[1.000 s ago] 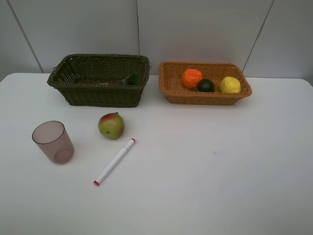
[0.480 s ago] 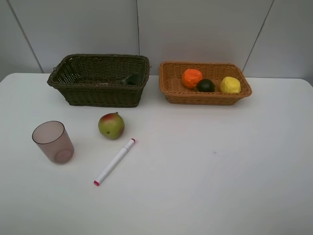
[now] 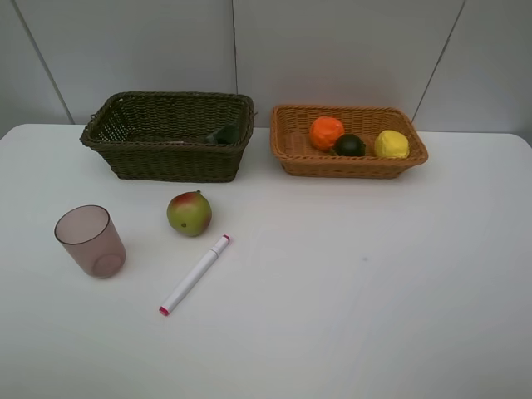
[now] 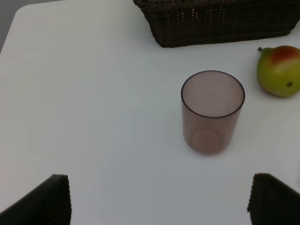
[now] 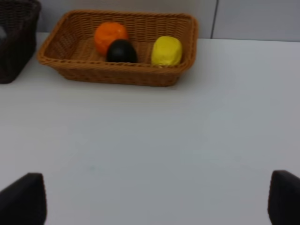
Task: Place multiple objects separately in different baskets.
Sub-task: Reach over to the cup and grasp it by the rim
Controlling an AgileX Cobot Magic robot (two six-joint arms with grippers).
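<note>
On the white table stand a translucent mauve cup [image 3: 90,241] [image 4: 212,111], a green-red mango [image 3: 189,214] [image 4: 279,70] and a white marker [image 3: 195,274]. The dark olive basket [image 3: 174,162] [image 4: 220,23] holds a dark green bottle [image 3: 223,134]. In the orange-tan basket [image 3: 349,166] [image 5: 117,75] lie the orange [image 3: 326,132] [image 5: 110,36], the dark round fruit [image 3: 349,145] [image 5: 122,50] and the yellow lemon [image 3: 391,144] [image 5: 166,50]. Neither arm shows in the high view. My left gripper [image 4: 161,201] is open, short of the cup. My right gripper [image 5: 153,199] is open over bare table.
Grey wall panels [image 3: 332,50] rise directly behind both baskets. The table's left edge [image 4: 9,33] runs near the cup's side. A wide stretch of bare table [image 3: 374,274] spreads across the front right.
</note>
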